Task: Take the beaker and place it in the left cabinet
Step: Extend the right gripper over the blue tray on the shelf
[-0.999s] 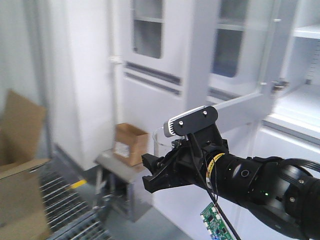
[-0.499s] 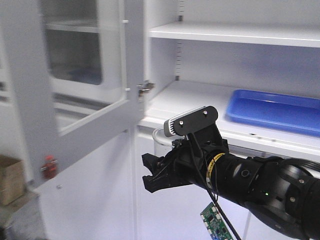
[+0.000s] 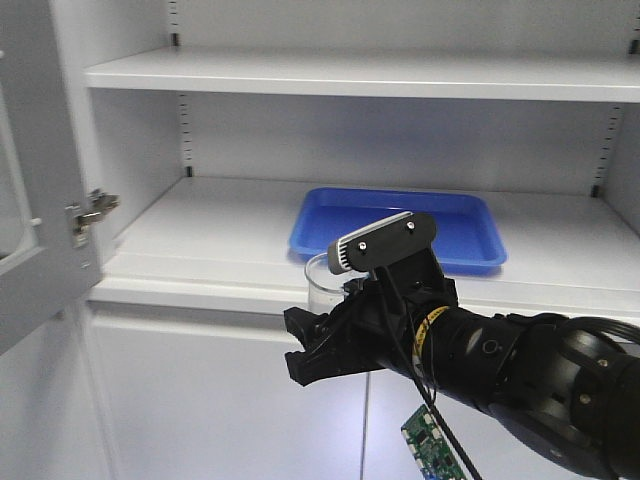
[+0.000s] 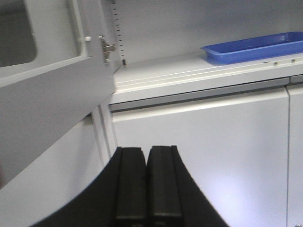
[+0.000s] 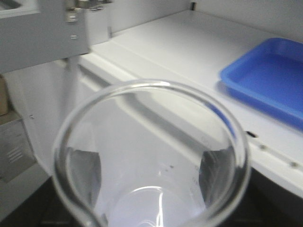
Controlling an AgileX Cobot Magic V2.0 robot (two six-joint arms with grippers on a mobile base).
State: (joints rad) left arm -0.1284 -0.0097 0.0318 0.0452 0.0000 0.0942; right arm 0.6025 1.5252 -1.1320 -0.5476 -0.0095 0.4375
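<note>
A clear glass beaker [image 5: 150, 156] fills the right wrist view, with its rim and spout close to the lens. My right gripper [image 5: 151, 194] is shut on it, and dark fingers [image 5: 86, 172] show through the glass on both sides. In the front view the beaker [image 3: 322, 282] stands upright in the right gripper [image 3: 305, 345], just before the front lip of the left cabinet's lower shelf [image 3: 200, 235]. My left gripper [image 4: 146, 158] is shut with nothing in it, low in front of the cabinet's lower panel [image 4: 199, 142].
A blue tray [image 3: 400, 225] lies on the lower shelf, behind and to the right of the beaker. The cabinet door [image 3: 30, 200] hangs open at the left on a metal hinge [image 3: 88, 212]. An upper shelf [image 3: 360, 75] runs above.
The background has slid left: cardboard boxes and shut cabinet doors have given way to the open cabinet with the blue tray. The right arm and beaker keep the same place in frame.
</note>
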